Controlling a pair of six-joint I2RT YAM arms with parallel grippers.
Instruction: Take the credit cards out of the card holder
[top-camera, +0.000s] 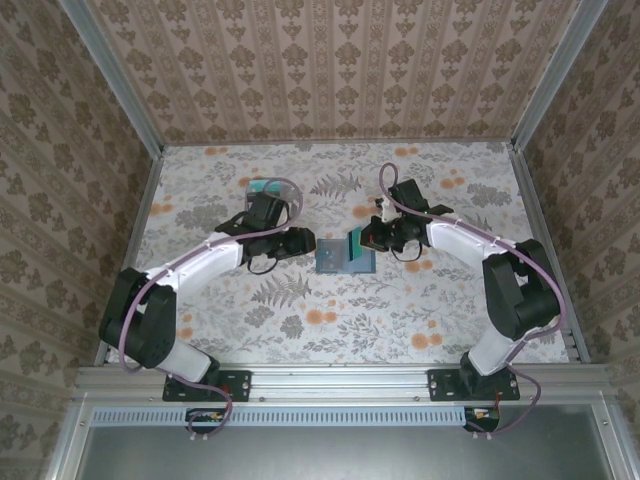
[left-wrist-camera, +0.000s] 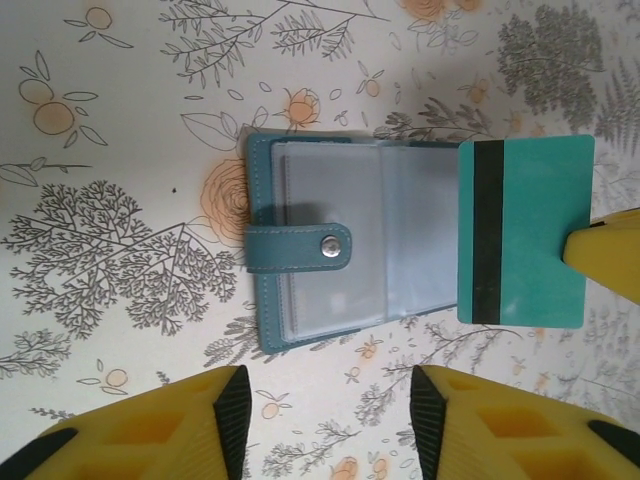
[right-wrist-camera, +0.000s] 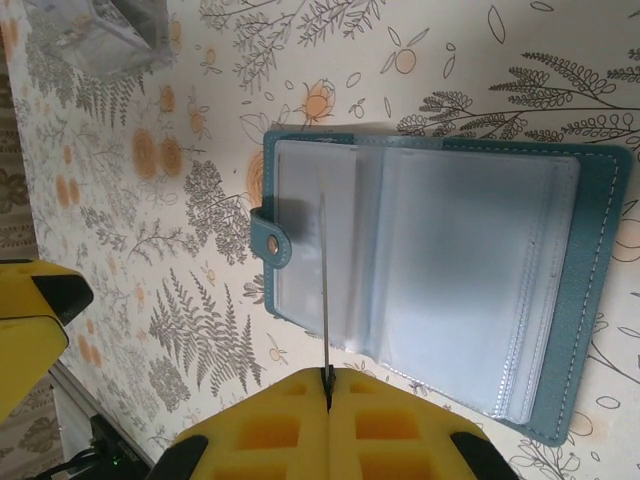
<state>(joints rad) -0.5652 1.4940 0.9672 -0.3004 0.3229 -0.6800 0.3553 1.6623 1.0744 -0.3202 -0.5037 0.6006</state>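
Note:
The teal-blue card holder (left-wrist-camera: 300, 240) lies open on the floral table, its clear sleeves facing up and its snap strap folded across the left panel. It also shows in the top view (top-camera: 330, 258) and the right wrist view (right-wrist-camera: 450, 280). A teal credit card (left-wrist-camera: 525, 230) with a black stripe hangs over the holder's right half. My right gripper (right-wrist-camera: 327, 385) is shut on that card, which appears edge-on (right-wrist-camera: 324, 280) there. My left gripper (left-wrist-camera: 330, 420) stands open just short of the holder, nothing between its fingers.
A small clear box (top-camera: 265, 188) with something teal in it stands behind the left arm, seen too in the right wrist view (right-wrist-camera: 100, 35). Patterned walls close the table on three sides. Bare tabletop lies in front of the holder.

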